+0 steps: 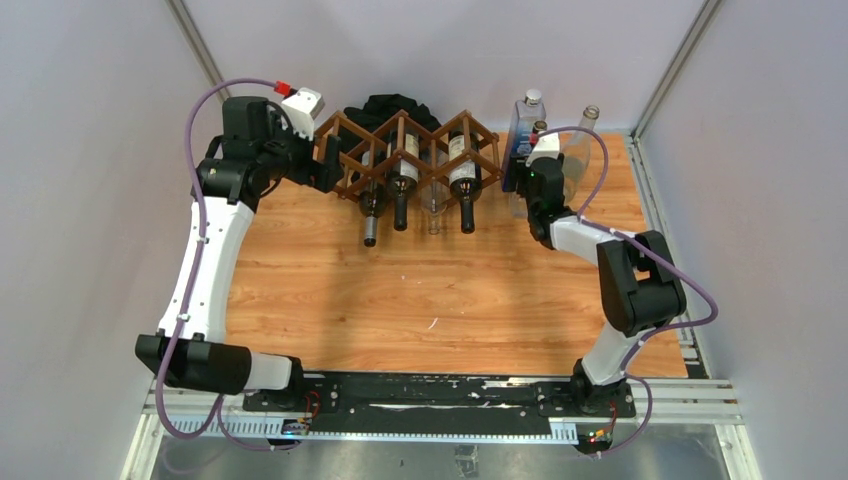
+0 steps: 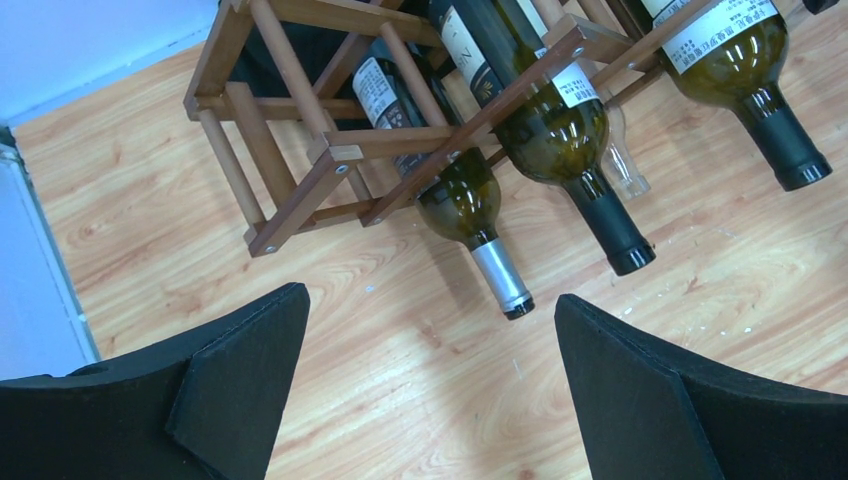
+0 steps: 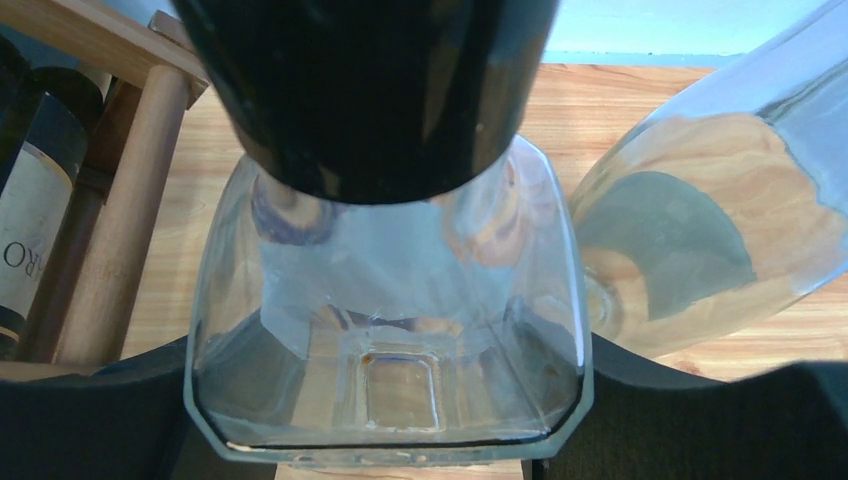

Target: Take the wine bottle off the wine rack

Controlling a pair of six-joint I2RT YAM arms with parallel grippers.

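Note:
The dark brown wine rack point(image 1: 410, 145) point(image 2: 300, 150) stands at the back of the table. Three dark wine bottles lie in it with necks pointing toward me: a silver-capped one point(image 1: 372, 200) point(image 2: 462, 195), a middle one point(image 1: 402, 180) point(image 2: 555, 135) and a right one point(image 1: 465, 180) point(image 2: 745, 60). A clear bottle point(image 1: 434, 210) point(image 2: 625, 165) lies between them. My left gripper point(image 1: 325, 165) point(image 2: 430, 296) hangs open at the rack's left end, with nothing between its fingers. My right gripper point(image 1: 520, 170) point(image 3: 385, 400) is shut on a clear square glass bottle point(image 1: 527, 125) point(image 3: 390, 300) just right of the rack.
A black cloth heap point(image 1: 393, 108) lies behind the rack. A second clear bottle point(image 1: 582, 140) point(image 3: 720, 220) stands close to the right of the held one. A rack slat point(image 3: 130, 200) and a labelled bottle point(image 3: 30, 230) are near its left. Walls enclose the table.

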